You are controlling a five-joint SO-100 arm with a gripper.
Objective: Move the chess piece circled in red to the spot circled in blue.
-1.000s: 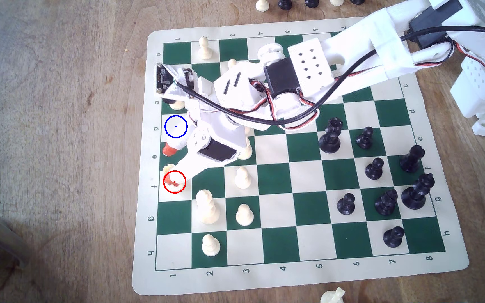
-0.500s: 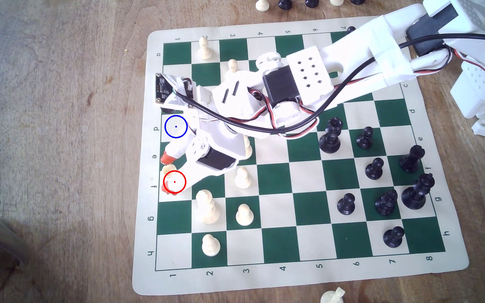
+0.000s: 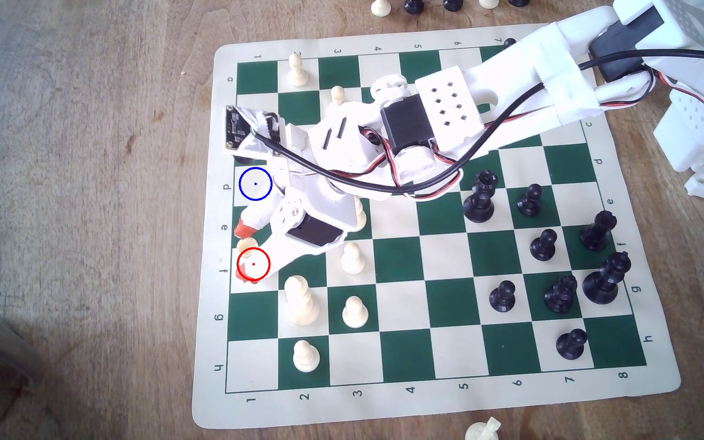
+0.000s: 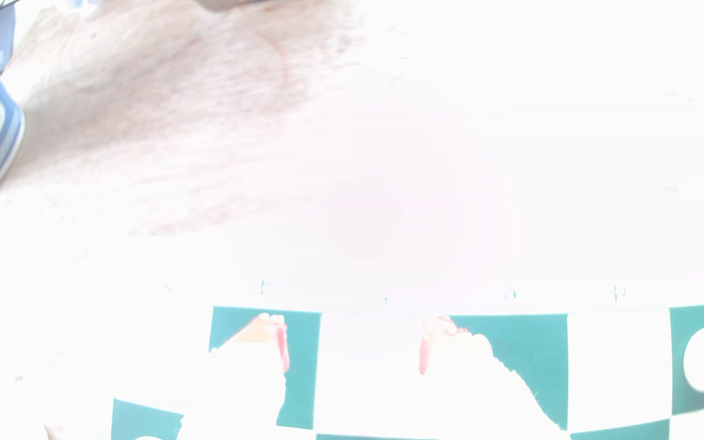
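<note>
The arm reaches from the exterior view's upper right across the chessboard (image 3: pixel 435 402) on the wooden worktop (image 3: pixel 88 211), wrist bent down toward the board's left edge. The claw (image 3: pixel 243 251) is spread, its two orange-tipped fingers (image 3: pixel 243 228) straddling the cream rook (image 3: pixel 248 244), which stands at the upper rim of the red ring. Whether either tip touches the rook is unclear. The blue-ringed spot (image 3: pixel 255 183) lies two squares further up the same rank, bare. The wrist view is washed out; both orange tips (image 4: pixel 281 347) show faintly.

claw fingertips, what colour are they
Orange-red, on the otherwise white claw; the fingertips show best in the exterior view, either side of the cream rook.
</note>
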